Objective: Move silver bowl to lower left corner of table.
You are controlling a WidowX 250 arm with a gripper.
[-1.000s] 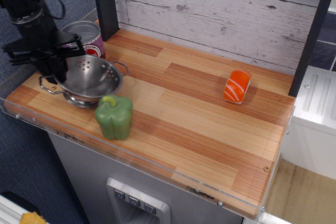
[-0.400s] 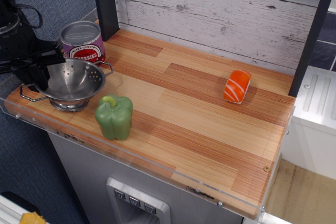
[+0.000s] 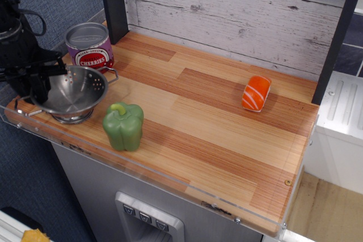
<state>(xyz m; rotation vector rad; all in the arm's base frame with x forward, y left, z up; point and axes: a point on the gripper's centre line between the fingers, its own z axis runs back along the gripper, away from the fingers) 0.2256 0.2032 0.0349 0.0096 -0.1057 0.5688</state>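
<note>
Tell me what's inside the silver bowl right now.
The silver bowl looks empty: only its shiny inner wall with small drain holes shows. The gripper hangs over its left rim and covers that part of the inside, so I can't see there.

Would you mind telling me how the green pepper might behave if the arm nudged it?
The green pepper stands upright and taller than wide, so it would probably tip rather than slide. Its glossy skin looks plastic, likely light and slippery. Being rounded, it may roll afterwards.

Silver bowl (image 3: 76,92): shiny perforated steel colander, wire loop handles, upright on ring base, near-left corner.
Table (image 3: 227,140): rectangular plank countertop, light and reddish-brown wood, clear acrylic rim.
</note>
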